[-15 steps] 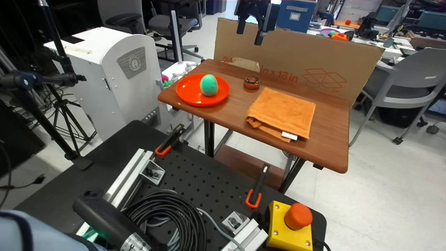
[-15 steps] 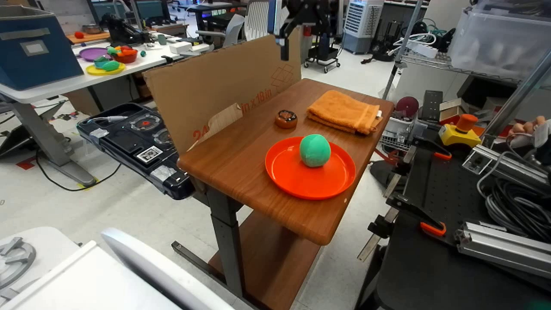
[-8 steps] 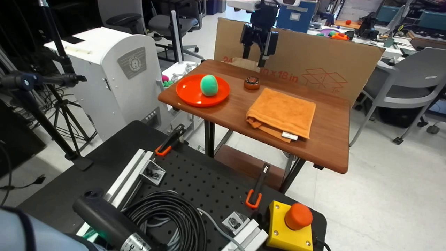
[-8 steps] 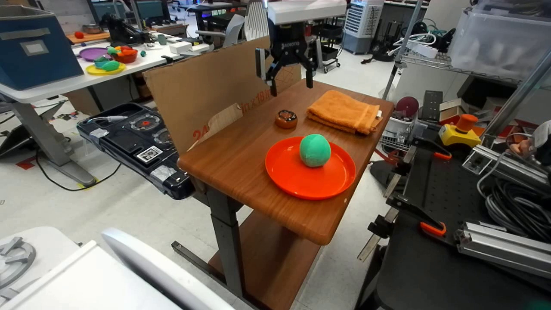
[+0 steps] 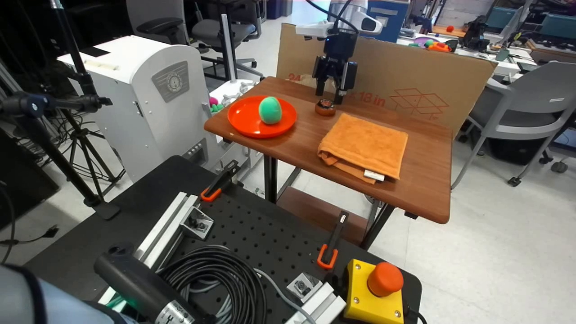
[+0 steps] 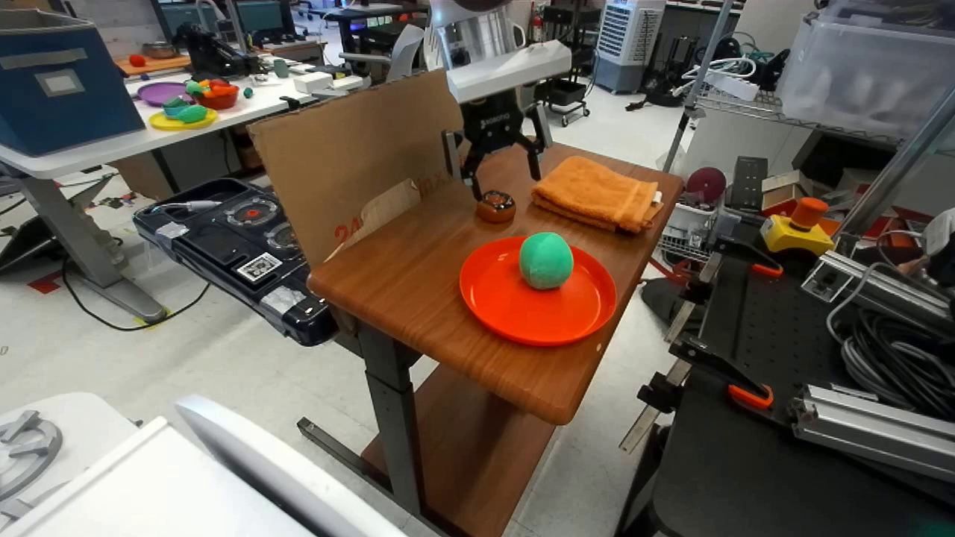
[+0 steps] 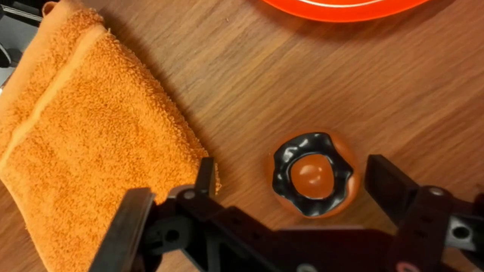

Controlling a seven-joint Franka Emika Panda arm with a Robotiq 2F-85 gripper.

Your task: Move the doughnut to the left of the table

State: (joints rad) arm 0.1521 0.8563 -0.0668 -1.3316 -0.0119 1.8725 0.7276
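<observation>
Doughnut (image 5: 325, 108) rests on the table (image 5: 425, 180), in an exterior view right of the orange plate (image 5: 243, 118), toward the far edge; the gripper (image 5: 329, 97) hangs above, fingers (image 7: 387, 185) spread.

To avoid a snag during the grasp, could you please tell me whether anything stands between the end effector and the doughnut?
Nothing visible stands between the open end effector and the doughnut below it. The orange cloth lies beside the doughnut; in the wrist view one finger overlaps the cloth's corner, so brushing it seems possible.

The wrist view crops plate (image 7: 346, 14), towel (image 7: 94, 132) and hand (image 7: 290, 170)
</observation>
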